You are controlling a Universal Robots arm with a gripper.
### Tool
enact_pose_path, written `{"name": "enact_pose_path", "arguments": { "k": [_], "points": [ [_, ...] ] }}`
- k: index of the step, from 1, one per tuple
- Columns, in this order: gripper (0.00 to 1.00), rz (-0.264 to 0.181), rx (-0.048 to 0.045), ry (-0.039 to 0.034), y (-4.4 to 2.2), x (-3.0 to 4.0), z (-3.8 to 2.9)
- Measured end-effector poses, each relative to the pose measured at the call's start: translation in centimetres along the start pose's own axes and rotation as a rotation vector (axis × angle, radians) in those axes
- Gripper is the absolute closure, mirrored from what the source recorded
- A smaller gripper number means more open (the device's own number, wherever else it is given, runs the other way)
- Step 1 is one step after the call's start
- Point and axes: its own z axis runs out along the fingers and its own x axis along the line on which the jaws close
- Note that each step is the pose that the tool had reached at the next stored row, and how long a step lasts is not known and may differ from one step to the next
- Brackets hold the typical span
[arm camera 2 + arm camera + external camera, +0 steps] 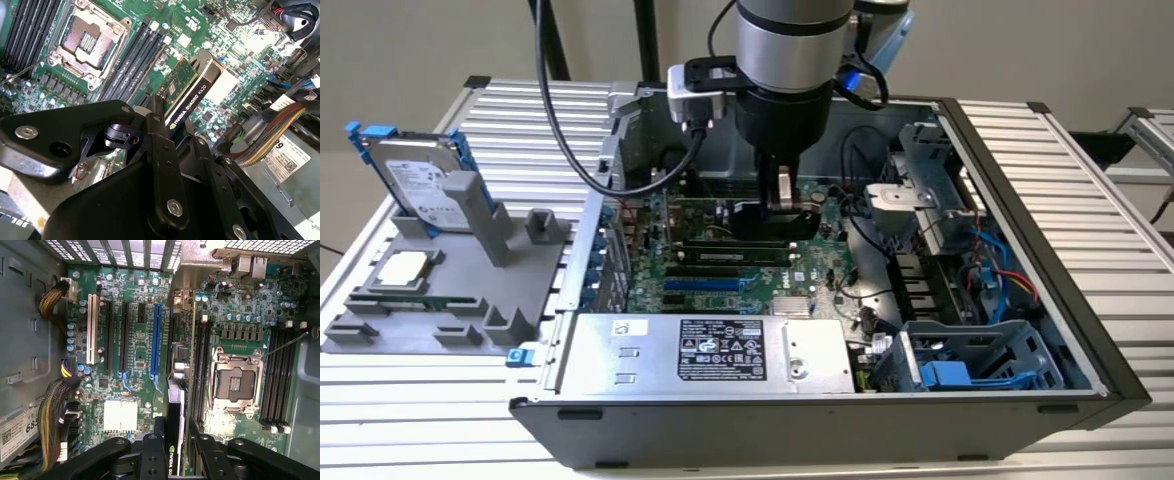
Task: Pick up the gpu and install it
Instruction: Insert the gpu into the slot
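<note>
closest to the lens in the exterior view, the open computer case (720,430) sits on a slatted metal table (1067,460), its power supply (700,352) along the near edge. behind it lies the green motherboard (720,285). the arm (790,60) reaches straight down into the case, and its gripper (781,205) holds the gpu (771,222) low over the motherboard, towards the case's far edge. on the exterior view's left, a grey holder tray (440,300) carries a hard drive (427,180) standing in a blue frame and a small square cpu chip (403,267) lying flat.

second wrist view: black gripper linkages fill the near part, and the fingers (159,122) are closed on the gpu (192,92), gripping its black cooler side and green board side. the card stands on edge over the motherboard (235,55), just beside the memory slots (137,60), with the empty cpu socket (87,35) beyond them.

first wrist view: the gripper (172,445) is clamped narrowly around the gpu (176,405), seen edge-on. the card hangs between the long blue expansion slot (156,340) and the memory slots (201,365), its bracket end towards the case's rear slot openings (135,250). whether it touches a slot cannot be told. a bundle of sleeved cables (52,425) runs along the case's side.
</note>
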Motion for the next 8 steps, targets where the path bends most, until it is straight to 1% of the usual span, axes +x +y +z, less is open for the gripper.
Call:
{"name": "enact_pose_path", "arguments": {
  "k": [8],
  "points": [
    [1.00, 0.000, 0.0001, -0.0001, 0.02, 0.03, 0.42]
  ]
}}
